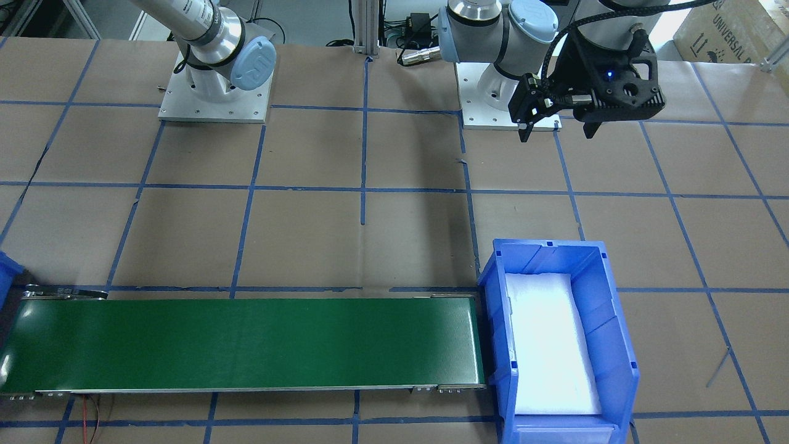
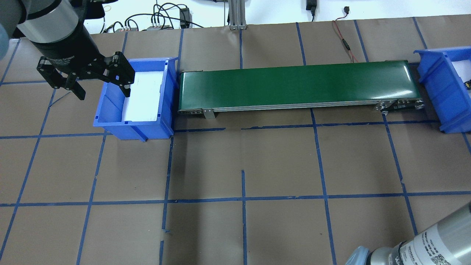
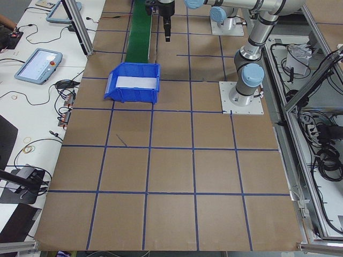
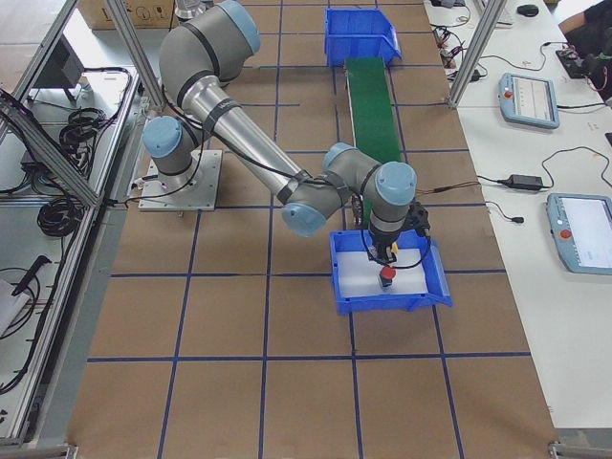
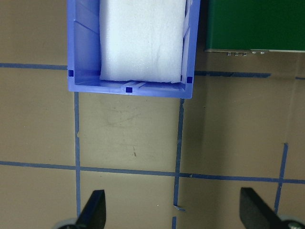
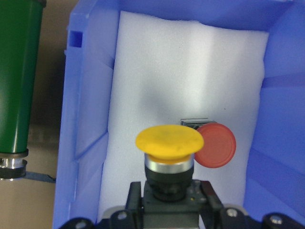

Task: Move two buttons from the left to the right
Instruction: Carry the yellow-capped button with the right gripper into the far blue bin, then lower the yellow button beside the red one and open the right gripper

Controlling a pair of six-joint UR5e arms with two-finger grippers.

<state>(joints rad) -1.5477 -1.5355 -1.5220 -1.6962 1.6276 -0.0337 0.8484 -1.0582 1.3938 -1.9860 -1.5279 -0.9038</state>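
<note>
Nearly done, by the look of it. The yellow button is gripped by its black body in the right gripper, whose fingers are narrowed on it. It sits over the right bin, just beside the red button, which already lies on the bin's foam pad. Whether the yellow one touches the foam I cannot tell. What seems left is to let it go and lift away.

Both caps are smooth, domed mushroom shapes, and the yellow one has a bright metal collar under it. The foam is white, soft and matte; the bin walls are glossy blue plastic with ribs. To the left runs the dark green conveyor belt. At its far left end the left bin shows only foam. The left gripper hangs near it, fingers wide and holding nothing.
</note>
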